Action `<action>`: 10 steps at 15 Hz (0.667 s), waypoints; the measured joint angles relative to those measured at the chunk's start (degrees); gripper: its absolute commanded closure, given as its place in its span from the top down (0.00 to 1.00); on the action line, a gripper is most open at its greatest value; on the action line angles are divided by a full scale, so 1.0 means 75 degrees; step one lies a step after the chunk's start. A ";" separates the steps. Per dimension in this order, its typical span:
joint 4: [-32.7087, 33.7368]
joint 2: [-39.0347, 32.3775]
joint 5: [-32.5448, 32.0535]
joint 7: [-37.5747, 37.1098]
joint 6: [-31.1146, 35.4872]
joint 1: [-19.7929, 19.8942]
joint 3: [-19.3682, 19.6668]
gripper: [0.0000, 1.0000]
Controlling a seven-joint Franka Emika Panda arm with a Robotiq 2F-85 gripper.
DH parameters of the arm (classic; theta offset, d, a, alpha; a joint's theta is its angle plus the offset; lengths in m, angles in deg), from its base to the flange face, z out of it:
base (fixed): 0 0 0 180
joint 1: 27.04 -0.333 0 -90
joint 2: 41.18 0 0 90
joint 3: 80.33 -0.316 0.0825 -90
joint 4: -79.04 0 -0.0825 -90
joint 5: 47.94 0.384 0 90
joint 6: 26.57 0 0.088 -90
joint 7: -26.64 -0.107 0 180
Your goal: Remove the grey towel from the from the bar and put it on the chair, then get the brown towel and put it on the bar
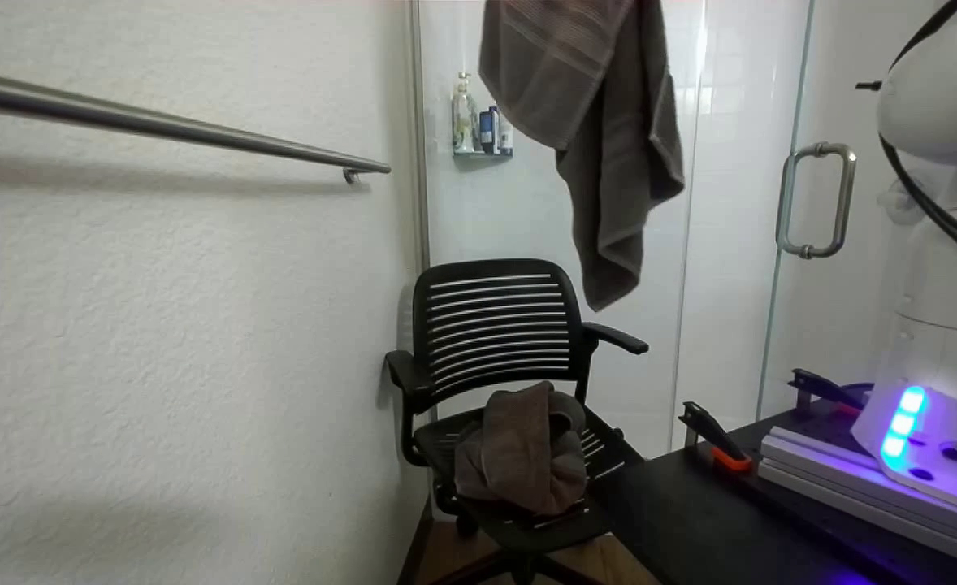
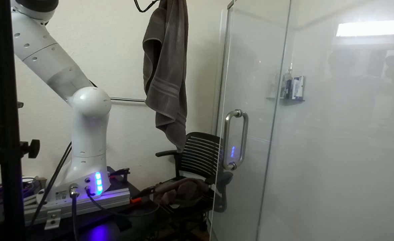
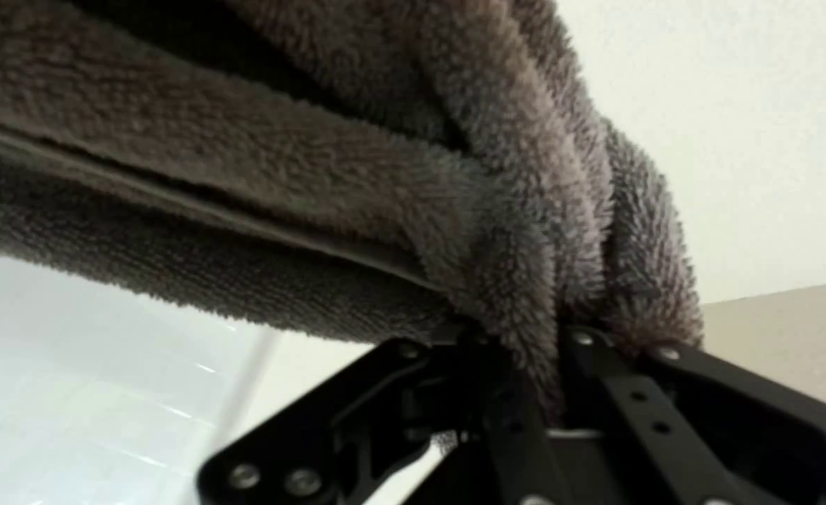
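My gripper (image 3: 522, 340) is shut on bunched cloth of the grey towel (image 3: 280, 154) in the wrist view. This grey, slightly brownish towel hangs down in folds in both exterior views (image 1: 617, 179) (image 2: 168, 73), in the air; its top and the gripper are out of view there. A browner towel (image 1: 519, 455) lies crumpled on the seat of the black chair (image 1: 491, 270); it also shows dimly in an exterior view (image 2: 183, 190). The two towels' colours are close. The metal bar (image 1: 170, 124) on the wall has no towel on its visible length.
The glass shower door with a metal handle (image 1: 840, 199) stands behind the towel. A corner shelf holds several bottles (image 1: 466, 122). The black table (image 1: 690, 512) with clamps (image 1: 718, 439) carries the robot base, close to the chair. A black stand (image 2: 4, 117) rises in the foreground.
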 measured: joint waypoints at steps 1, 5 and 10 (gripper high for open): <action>0.0020 -0.0141 -0.0011 0.0002 -0.0247 -0.0041 0.0161 0.03; -0.0492 -0.1221 0.0234 0.0048 -0.0775 -0.0829 0.0629 0.03; -0.1273 -0.2746 0.1052 0.0484 -0.1389 -0.1595 0.1215 0.03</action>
